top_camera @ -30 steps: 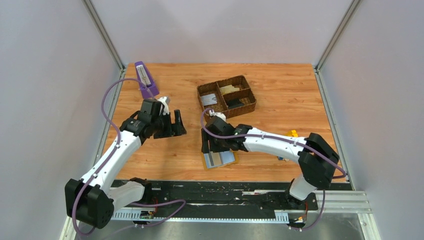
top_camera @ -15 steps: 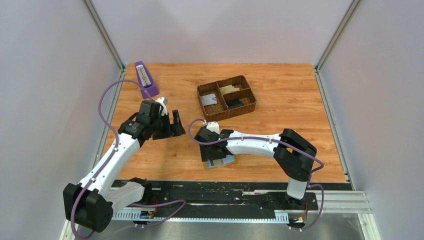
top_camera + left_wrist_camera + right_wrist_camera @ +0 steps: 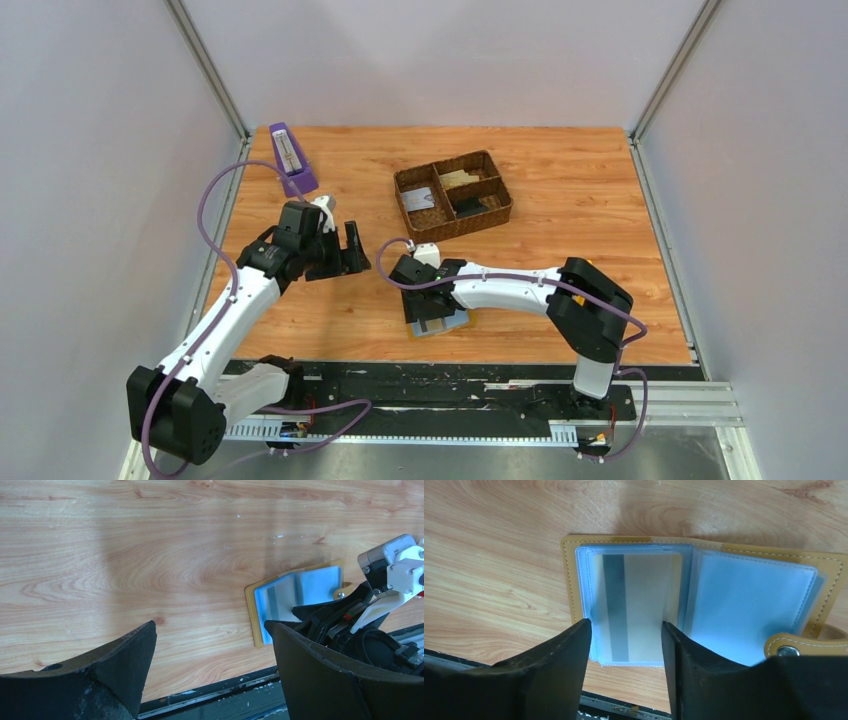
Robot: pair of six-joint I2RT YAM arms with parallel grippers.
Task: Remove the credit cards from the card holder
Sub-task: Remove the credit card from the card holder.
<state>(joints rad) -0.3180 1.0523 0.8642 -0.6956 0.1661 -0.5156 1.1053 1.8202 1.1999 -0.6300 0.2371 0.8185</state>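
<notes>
The card holder [image 3: 447, 323] lies open and flat near the table's front edge, mustard-yellow outside with light blue pockets [image 3: 754, 597] and a snap tab. A credit card [image 3: 636, 605] with a dark stripe sits in the left pocket. My right gripper [image 3: 424, 306] is directly over the holder. Its jaws [image 3: 626, 630] stand open, one on each side of the left pocket and the card, with nothing gripped. My left gripper [image 3: 350, 250] hovers to the left above bare wood, open and empty [image 3: 211, 627]. From the left wrist view the holder [image 3: 300, 592] shows to the right, partly under the right arm.
A brown woven compartment tray [image 3: 452, 193] with a few flat items stands at the back centre. A purple upright object [image 3: 290, 160] stands at the back left. A black rail [image 3: 430, 378] runs just beyond the table's front edge, close to the holder.
The right arm has folded in and lowered its gripper over the card holder. Its jaws have narrowed around the left pocket. The left arm has hardly moved.
</notes>
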